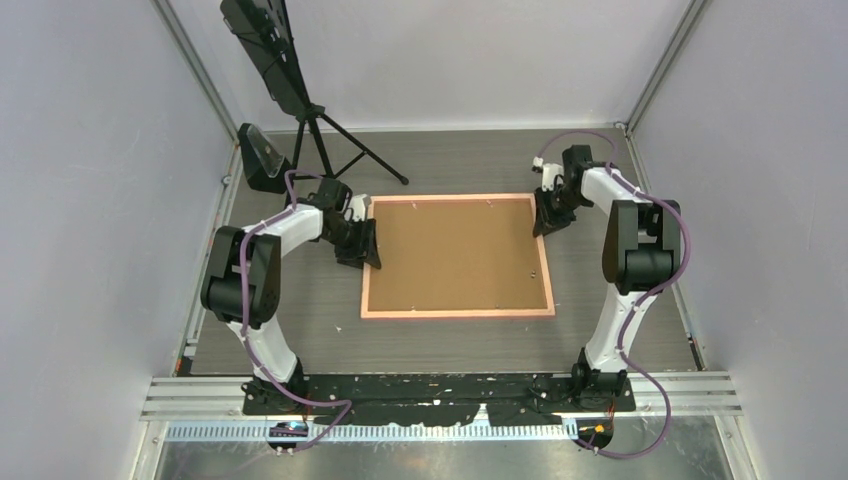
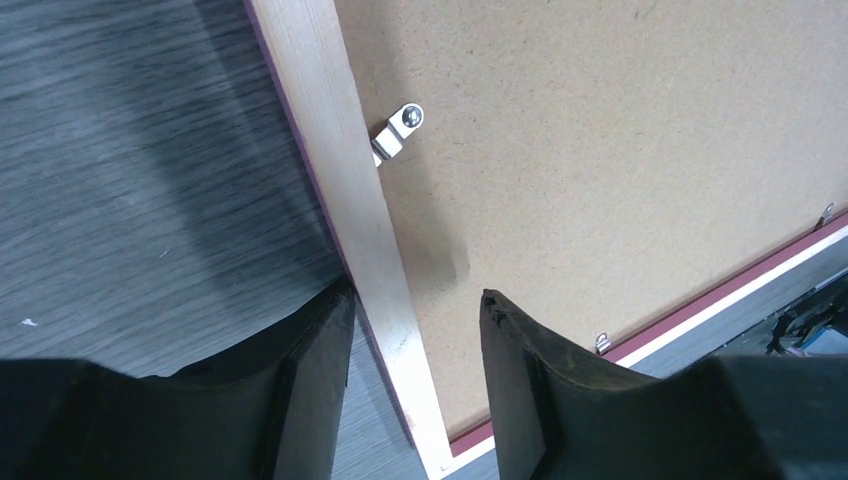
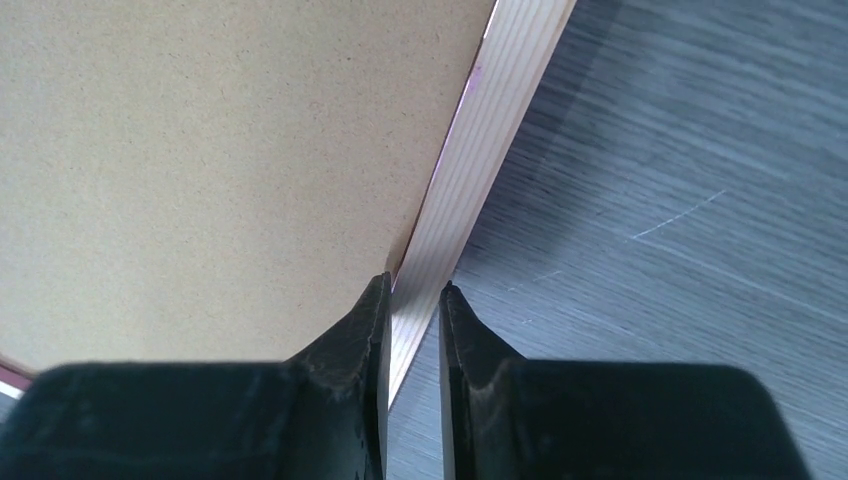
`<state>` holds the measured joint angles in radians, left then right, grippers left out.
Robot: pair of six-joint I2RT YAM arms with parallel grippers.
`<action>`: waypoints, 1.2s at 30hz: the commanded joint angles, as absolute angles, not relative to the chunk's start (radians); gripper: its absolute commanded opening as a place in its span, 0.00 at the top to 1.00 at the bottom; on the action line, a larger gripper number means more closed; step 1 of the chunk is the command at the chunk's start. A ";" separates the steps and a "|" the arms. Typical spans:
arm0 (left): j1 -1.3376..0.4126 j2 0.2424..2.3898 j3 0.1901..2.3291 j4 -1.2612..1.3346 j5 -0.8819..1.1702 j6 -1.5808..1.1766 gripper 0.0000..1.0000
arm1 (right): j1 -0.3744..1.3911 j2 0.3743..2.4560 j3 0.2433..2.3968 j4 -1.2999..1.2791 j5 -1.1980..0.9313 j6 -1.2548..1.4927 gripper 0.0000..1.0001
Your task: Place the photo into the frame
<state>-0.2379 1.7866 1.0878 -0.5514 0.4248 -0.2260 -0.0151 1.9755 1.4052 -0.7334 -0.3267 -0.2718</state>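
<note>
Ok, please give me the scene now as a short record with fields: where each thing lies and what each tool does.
frame: flat on the table, back side up
board: brown, lies inside the frame
photo: not visible
left tool: open, one jaw on each side of the left rail
right tool: shut on the right rail, near the far corner
clip: metal, at the board's edge by the left rail
</note>
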 commanded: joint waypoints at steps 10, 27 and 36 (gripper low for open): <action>-0.235 1.736 1.075 -0.529 0.430 -0.232 0.43 | 0.094 1.967 1.430 -0.725 -0.378 -0.393 0.95; -0.207 1.747 1.070 -0.516 0.434 -0.229 0.43 | 0.100 1.773 1.286 -0.707 -0.312 -0.467 0.40; -0.207 1.760 1.073 -0.515 0.434 -0.227 0.42 | 0.100 1.597 1.125 -0.725 -0.308 -0.573 0.33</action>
